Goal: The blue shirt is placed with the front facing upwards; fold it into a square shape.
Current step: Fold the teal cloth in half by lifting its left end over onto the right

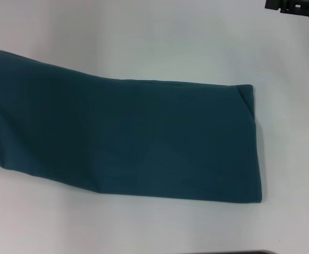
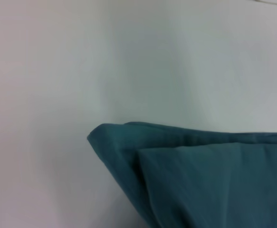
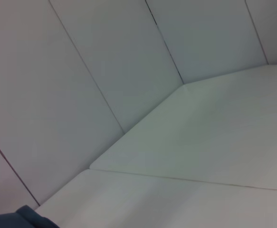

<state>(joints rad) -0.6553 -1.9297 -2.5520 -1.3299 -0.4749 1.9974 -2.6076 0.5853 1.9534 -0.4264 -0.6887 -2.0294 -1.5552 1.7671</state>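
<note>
The blue shirt (image 1: 127,140) is lying folded into a long band partly on the white table (image 1: 154,47), running off the left edge of the head view and ending in a straight edge at right, plain side up. The left wrist view is showing a layered corner of the fabric; the left gripper is out of sight. At top right, the right gripper (image 1: 294,7) is hanging well clear and empty, whether open or closed impossible to tell.

White surface (image 1: 143,42), plain and matte, seam line visible in right wrist view. Blue shirt (image 1: 143,143) lies partly on it, its left end held up by the left gripper, folded into a long band running off the left edge, plain teal side up.
</note>
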